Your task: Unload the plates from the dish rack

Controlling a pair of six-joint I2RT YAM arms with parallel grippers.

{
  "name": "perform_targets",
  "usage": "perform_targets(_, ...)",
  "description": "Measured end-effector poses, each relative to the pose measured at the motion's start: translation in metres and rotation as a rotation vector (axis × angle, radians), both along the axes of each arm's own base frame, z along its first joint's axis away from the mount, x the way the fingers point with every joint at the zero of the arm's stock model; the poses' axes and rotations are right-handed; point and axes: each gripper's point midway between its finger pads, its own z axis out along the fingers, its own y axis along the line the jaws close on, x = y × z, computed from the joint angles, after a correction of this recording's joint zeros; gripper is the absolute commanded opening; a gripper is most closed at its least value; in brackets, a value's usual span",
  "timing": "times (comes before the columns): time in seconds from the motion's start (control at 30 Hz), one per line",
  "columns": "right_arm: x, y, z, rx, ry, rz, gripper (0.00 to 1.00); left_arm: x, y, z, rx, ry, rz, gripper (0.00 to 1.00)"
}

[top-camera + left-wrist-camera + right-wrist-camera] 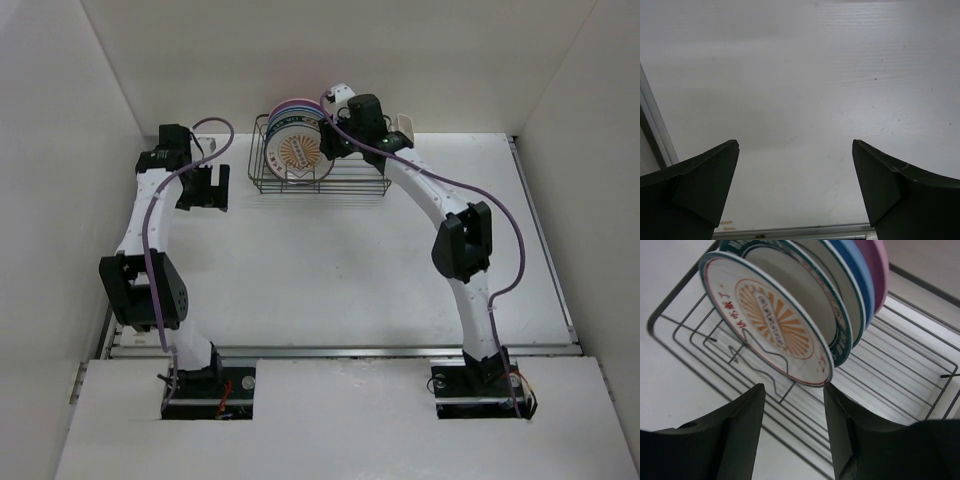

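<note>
Plates (292, 140) stand on edge in the dish rack (350, 188) at the far side of the table (330, 290), five packed close. I judge them stiff, glazed, slippery and breakable, so I'd pinch the front plate (775, 325) across its exposed rim and lift it straight out. My right gripper (793, 390) reaches down at that rim, jaws half apart and holding nothing. Whether a finger touches it I can't tell. My left gripper (795, 145) hangs wide open beside the rack.

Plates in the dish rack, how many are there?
5, standing in the rack front to back: sunburst plate, two teal-rimmed plates, blue plate, pink plate. More could hide behind.
</note>
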Motion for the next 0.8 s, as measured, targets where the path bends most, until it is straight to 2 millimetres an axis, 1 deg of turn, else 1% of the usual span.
perform_targets(0.1,0.015,0.001,-0.006,-0.001,-0.03,-0.03,0.57,0.019,-0.005,-0.006,-0.049,0.008,-0.003,0.94)
perform_targets(0.13,0.02,0.001,-0.006,0.003,-0.043,-0.039,0.55,0.025,-0.007,-0.007,-0.064,0.009,-0.004,0.94)
perform_targets(0.17,0.024,0.002,-0.005,0.008,-0.056,-0.043,0.49,0.029,-0.008,-0.009,-0.076,0.011,-0.002,0.92)
perform_targets(0.23,0.031,0.005,-0.005,0.017,-0.078,-0.044,0.45,0.034,-0.01,-0.014,-0.099,0.022,0.0,0.92)
perform_targets(0.27,0.034,0.007,-0.006,0.023,-0.086,-0.044,0.4,0.036,-0.011,-0.017,-0.107,0.029,0.002,0.92)
perform_targets(0.33,0.041,0.011,-0.011,0.034,-0.1,-0.043,0.37,0.037,-0.013,-0.021,-0.119,0.043,0.001,0.92)
perform_targets(0.43,0.052,0.013,-0.021,0.044,-0.112,-0.053,0.28,0.038,-0.013,-0.026,-0.127,0.056,0.003,0.92)
perform_targets(0.53,0.058,0.013,-0.027,0.062,-0.112,-0.063,0.2,0.04,-0.014,-0.026,-0.128,0.056,0.005,0.92)
perform_targets(0.6,0.061,0.011,-0.028,0.066,-0.114,-0.062,0.15,0.042,-0.014,-0.024,-0.127,0.05,0.005,0.92)
perform_targets(0.63,0.061,0.011,-0.028,0.065,-0.113,-0.06,0.06,0.042,-0.013,-0.023,-0.127,0.049,0.005,0.92)
perform_targets(0.67,0.061,0.011,-0.028,0.064,-0.114,-0.06,0.01,0.043,-0.013,-0.023,-0.127,0.048,0.006,0.92)
perform_targets(0.8,0.062,0.009,-0.028,0.058,-0.118,-0.078,0.0,0.043,-0.013,-0.023,-0.126,0.048,0.006,0.92)
